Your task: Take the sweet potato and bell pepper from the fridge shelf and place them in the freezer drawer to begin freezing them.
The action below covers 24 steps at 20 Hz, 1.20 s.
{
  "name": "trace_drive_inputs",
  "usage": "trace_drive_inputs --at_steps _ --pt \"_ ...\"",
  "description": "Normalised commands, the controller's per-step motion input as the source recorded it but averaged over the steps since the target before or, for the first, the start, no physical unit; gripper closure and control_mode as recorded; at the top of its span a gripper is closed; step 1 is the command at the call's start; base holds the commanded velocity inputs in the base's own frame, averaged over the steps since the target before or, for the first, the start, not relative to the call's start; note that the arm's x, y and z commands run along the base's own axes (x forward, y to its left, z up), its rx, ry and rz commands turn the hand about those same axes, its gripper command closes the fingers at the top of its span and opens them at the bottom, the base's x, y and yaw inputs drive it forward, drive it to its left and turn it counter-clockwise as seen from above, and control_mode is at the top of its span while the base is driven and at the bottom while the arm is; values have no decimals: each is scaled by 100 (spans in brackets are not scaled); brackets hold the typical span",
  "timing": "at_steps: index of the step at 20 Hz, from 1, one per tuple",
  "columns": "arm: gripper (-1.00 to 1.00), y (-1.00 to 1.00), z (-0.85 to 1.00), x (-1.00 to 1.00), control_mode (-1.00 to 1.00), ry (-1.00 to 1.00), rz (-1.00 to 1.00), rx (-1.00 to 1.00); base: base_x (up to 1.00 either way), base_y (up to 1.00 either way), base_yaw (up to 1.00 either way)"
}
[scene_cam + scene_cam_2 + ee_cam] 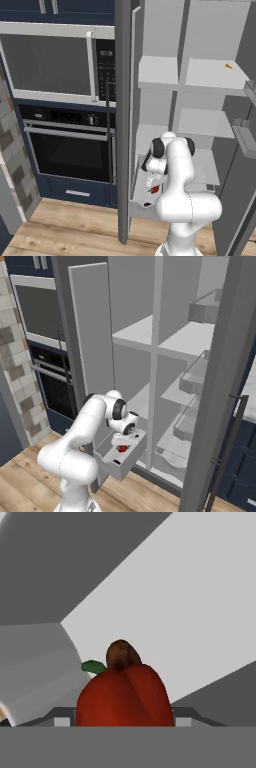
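Glossy red bell pepper [125, 697] sits clenched in the gripper [154, 189] over the light grey freezer drawer [131, 456], dark reddish-brown sweet potato [147, 204] inside.

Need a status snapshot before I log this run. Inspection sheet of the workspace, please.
Surface: freezer drawer pulled out at the bottom of the open fridge.
Job's things: bell pepper between the fingers, above the drawer; sweet potato lies inside the drawer; fridge shelf bare of both.
Clutter: small orange sliver on the shelf.
Grippers: gripper shut on the pepper, low over the drawer.
Cables: nothing seen.
Surroundings: microwave above an oven, wood floor.
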Motion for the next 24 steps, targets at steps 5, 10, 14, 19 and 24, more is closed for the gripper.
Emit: trace_drive_inputs --at_steps 5,10,14,19,24 --pt "100 45 -57 1 -100 6 0 -5 0 0 0" --pt "-100 46 -70 -24 -100 7 0 -1 0 0 0" --pt "-100 33 -46 -20 -100 5 0 0 0 0 0" --pt "-100 20 -39 -40 -100 1 0 1 0 0 0" --pt "-100 9 -17 -46 -100 0 0 4 0 0 0"
